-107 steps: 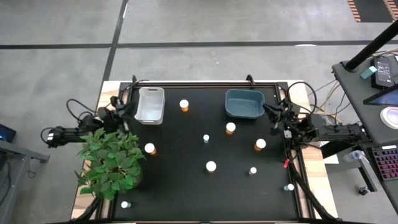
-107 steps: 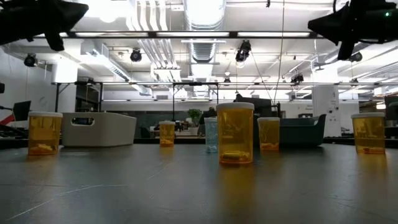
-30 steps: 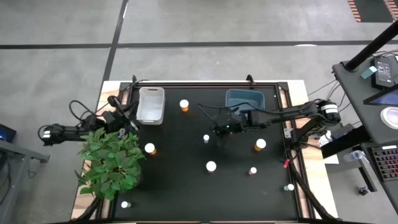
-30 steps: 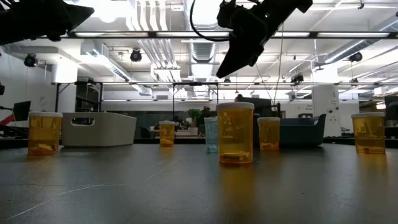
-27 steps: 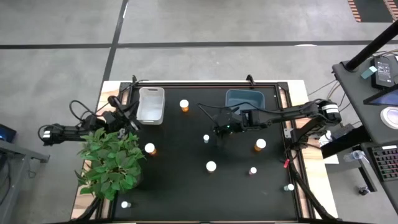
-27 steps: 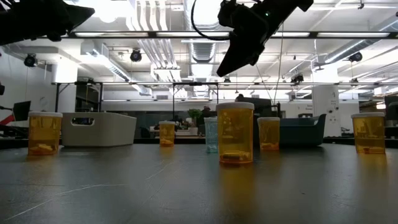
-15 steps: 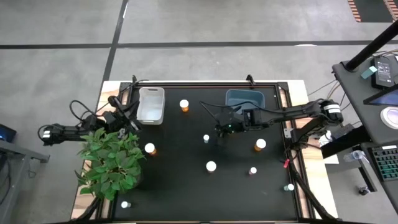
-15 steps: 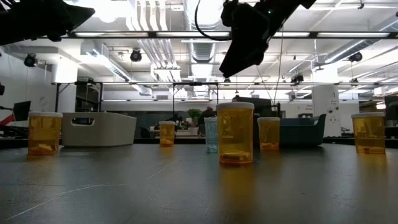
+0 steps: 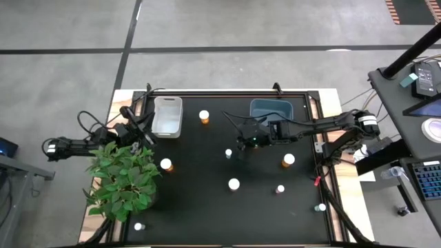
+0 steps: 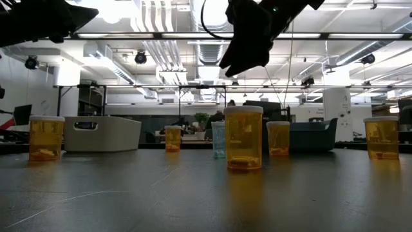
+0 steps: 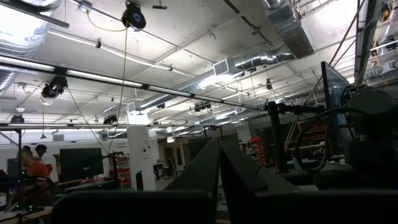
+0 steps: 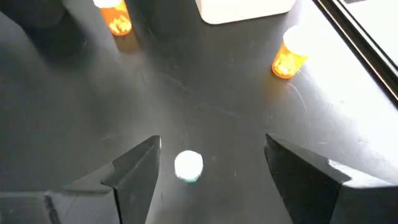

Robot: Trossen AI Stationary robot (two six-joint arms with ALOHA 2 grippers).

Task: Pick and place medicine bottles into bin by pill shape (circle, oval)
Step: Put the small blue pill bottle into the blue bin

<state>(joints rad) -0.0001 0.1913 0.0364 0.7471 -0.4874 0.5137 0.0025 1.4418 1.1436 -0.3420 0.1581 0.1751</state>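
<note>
Right gripper [image 12: 211, 168] out over mid-table, fingers spread wide and holding nothing, a small pale bottle [image 12: 188, 166] framed between the 2 fingertips on the black mat [image 9: 207, 207] below; in the high view that bottle [image 9: 228, 153] stands just beside the gripper's tip, clear of its neighbours. Likely lined up for a straight descent onto the cap, the wide spread giving margin on a tiny target. Left gripper [image 11: 217, 180] parked at the table's left edge beside the potted plant [image 9: 124, 179], pointing level into the room; fingers meet at the tips, nothing in them, probably kept back so the arms do not cross. Count from above: 8 white-capped bottles showing, 4 larger amber [image 9: 204, 116] and 4 small pale; a further one may sit under the right arm, cannot tell. 2 bins at the far edge, 1 white [image 9: 167, 117] and 1 blue [image 9: 270, 109]; both appear empty of bottles, so sorting looks barely begun.
</note>
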